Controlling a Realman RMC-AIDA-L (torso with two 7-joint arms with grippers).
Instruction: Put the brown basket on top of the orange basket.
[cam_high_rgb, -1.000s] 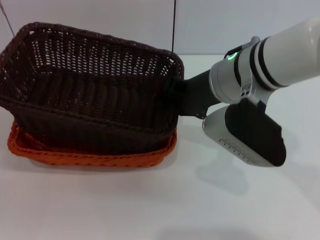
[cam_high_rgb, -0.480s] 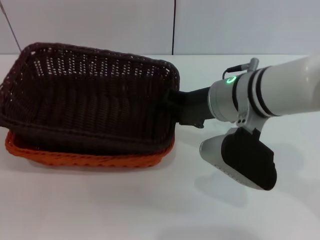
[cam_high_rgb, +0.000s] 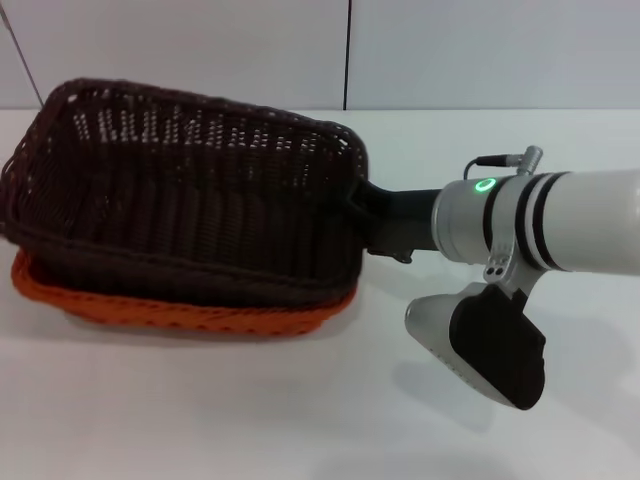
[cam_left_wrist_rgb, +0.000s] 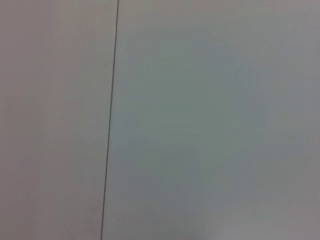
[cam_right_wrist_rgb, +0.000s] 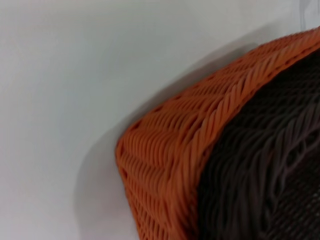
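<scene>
The brown basket (cam_high_rgb: 190, 200) sits nested in the orange basket (cam_high_rgb: 180, 312) at the left of the white table, its right end still a little raised. Only the orange rim shows beneath it. My right gripper (cam_high_rgb: 360, 205) reaches in from the right and is opening to let go of the brown basket's right end wall; its fingertips are hidden by the weave. The right wrist view shows a corner of the orange basket (cam_right_wrist_rgb: 170, 165) with the brown basket (cam_right_wrist_rgb: 270, 165) inside it. My left gripper is out of view; its wrist view shows only a wall.
The white table (cam_high_rgb: 250, 420) spreads in front of and to the right of the baskets. A white wall with a dark vertical seam (cam_high_rgb: 348, 55) stands behind. The right arm's wrist housing (cam_high_rgb: 485, 340) hangs low over the table.
My right arm has come down and levelled out, lowering the brown basket from a steep tilt so that it settles deeper into the orange basket.
</scene>
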